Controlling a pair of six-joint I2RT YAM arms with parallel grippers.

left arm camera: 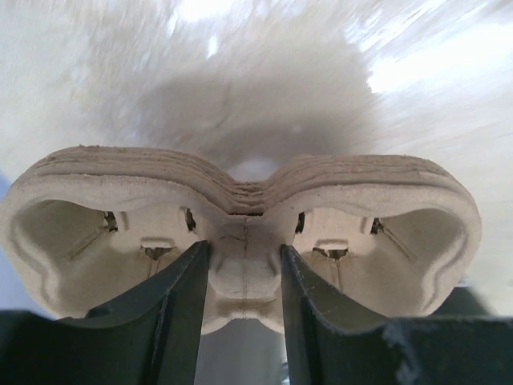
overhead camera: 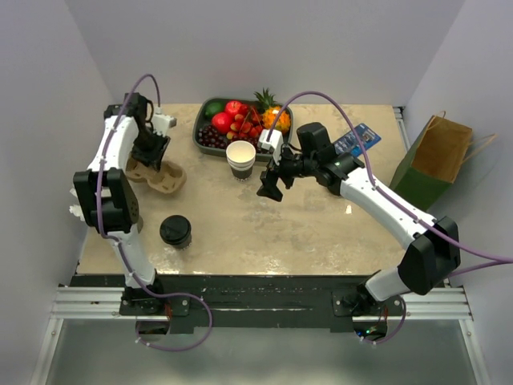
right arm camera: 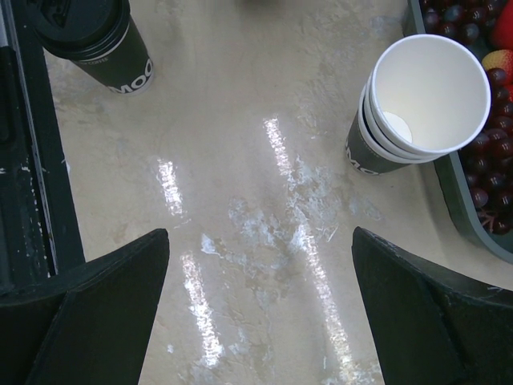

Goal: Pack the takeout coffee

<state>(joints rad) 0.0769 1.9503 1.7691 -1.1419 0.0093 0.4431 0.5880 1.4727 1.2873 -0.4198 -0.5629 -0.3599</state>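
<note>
The takeout coffee [overhead camera: 175, 231], a dark cup with white lettering and a black lid, stands near the front left of the table. It also shows at the top left of the right wrist view [right arm camera: 88, 36]. My left gripper [overhead camera: 151, 152] is shut on the middle bridge of a stack of brown pulp cup carriers [overhead camera: 164, 178], with one finger in each cup well [left arm camera: 244, 257]. The carrier [left arm camera: 240, 200] fills the left wrist view. My right gripper [overhead camera: 268, 186] is open and empty above the bare table middle [right arm camera: 260, 241].
A stack of lidless white paper cups [overhead camera: 240, 159] [right arm camera: 421, 104] stands in front of a dark fruit tray [overhead camera: 199, 136]. A brown paper bag [overhead camera: 433, 156] stands at the right edge. A blue card [overhead camera: 358, 139] lies at the back right.
</note>
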